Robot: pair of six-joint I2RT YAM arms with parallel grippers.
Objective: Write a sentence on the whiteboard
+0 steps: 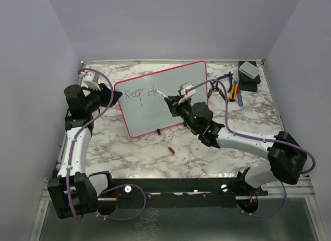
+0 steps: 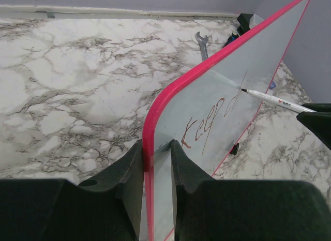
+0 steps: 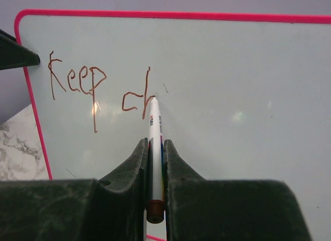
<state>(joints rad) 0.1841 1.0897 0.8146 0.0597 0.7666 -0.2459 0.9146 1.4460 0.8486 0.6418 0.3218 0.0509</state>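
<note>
Whiteboard [image 1: 150, 116] stands on its lower edge mid-table on the marble tabletop [image 1: 129, 155]. Its face is toward the near side and the pink frame is visible all round. Two black feet show under the near edge.

Left gripper [image 2: 156, 148] is at the board's left edge. Its fingers are clenched on the frame, one on the front face and one on the back, per the left wrist cam.

Right gripper [image 3: 155, 146] is in front of the board, right of centre, fingers pinched tight on a white marker [image 3: 154, 128]. The marker barrel runs between the fingers, butt end toward the cam. Its tip touches the board at the arch of the "h".

Sentence [image 3: 95, 91] sits in the upper left part of the board in reddish-brown ink. It reads only "Keep ch", all on one line.

Other items:
- Small red cap-like piece [image 1: 170, 149] lies on the tabletop near the board's near edge, apart from it.
- Pliers [image 1: 234, 90] w/ blue and yellow handles are at far right.
- Black box [image 1: 249, 78] w/ a white item on top is just beside the pliers.
- Wrench [image 2: 201, 44] lies behind the board, seen in the left wrist cam.
</note>
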